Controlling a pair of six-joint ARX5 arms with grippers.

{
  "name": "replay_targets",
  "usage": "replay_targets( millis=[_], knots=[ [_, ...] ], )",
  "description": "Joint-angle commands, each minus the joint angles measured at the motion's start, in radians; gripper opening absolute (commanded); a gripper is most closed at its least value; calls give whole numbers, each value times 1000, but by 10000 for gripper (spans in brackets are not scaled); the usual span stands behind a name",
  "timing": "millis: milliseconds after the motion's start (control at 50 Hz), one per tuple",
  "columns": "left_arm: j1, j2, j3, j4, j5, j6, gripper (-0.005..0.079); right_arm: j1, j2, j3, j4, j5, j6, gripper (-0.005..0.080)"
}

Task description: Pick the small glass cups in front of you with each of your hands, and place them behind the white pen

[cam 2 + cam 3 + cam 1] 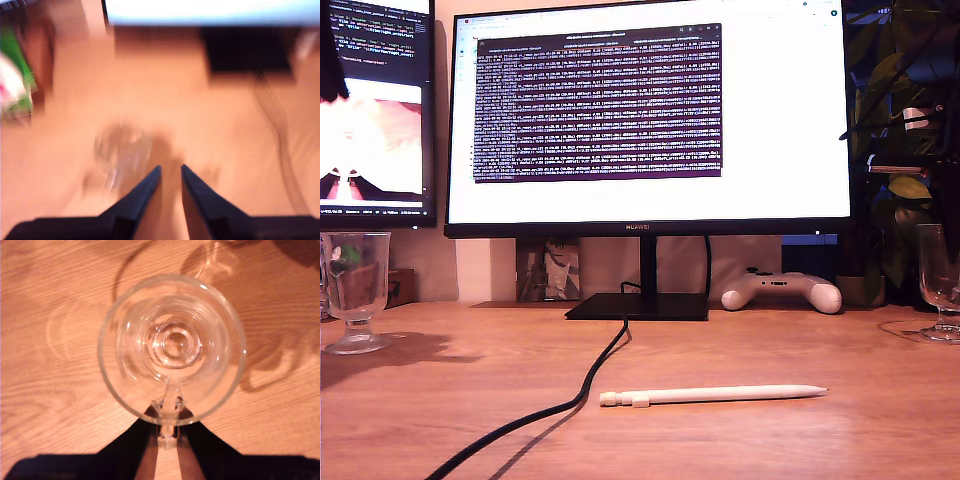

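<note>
Right now the white pen (712, 395) lies flat near the desk's (770, 440) front edge, with the black cable (575, 395) trailing past its blunt end. Both cups stand upright further back and well apart, 1 glass cup (355, 290) by the desk edge at the exterior view's left, the other glass cup (940, 285) by the edge at that view's right; neither is behind the pen yet.

My second gripper (169, 427) hangs straight over a cup (172, 347), jaws close on either side of its loop handle (167, 435); whether they already pinch it I cannot tell. I should clamp firmly on the handle and lift straight up so the base clears the wood without tipping.

My first gripper (171, 169) is empty, jaws only narrowly parted, with a blurred cup (122, 150) just ahead and off to 1 side. I judge it needs to widen, line up on the handle and slow down before closing.

Beyond sit a white game controller (782, 291) and the monitor (650, 120), its bezel reading HUAWEI (637, 227); the terminal text is too small to read
</note>
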Motion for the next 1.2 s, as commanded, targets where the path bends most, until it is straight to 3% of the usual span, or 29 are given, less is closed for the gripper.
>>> replay_targets(
  millis=[0, 120, 260, 420, 1180],
  knots=[
    [2, 50, 34, -55, -18, 50, 107, -2, 3, 4, 8, 0, -14, -13],
    [2, 138, 101, -135, -33, 129, 130, -2, 3, 4, 8, 0, -30, -13],
    [3, 224, 159, -213, -82, 155, 257, -2, 3, 4, 11, 0, -38, -13],
    [12, 287, 177, -218, -184, 202, 329, -2, 3, 4, 11, 0, -56, -13],
    [42, 479, 177, -101, -161, 259, 314, -2, 3, 4, 29, -1, -56, -13]
  ],
)
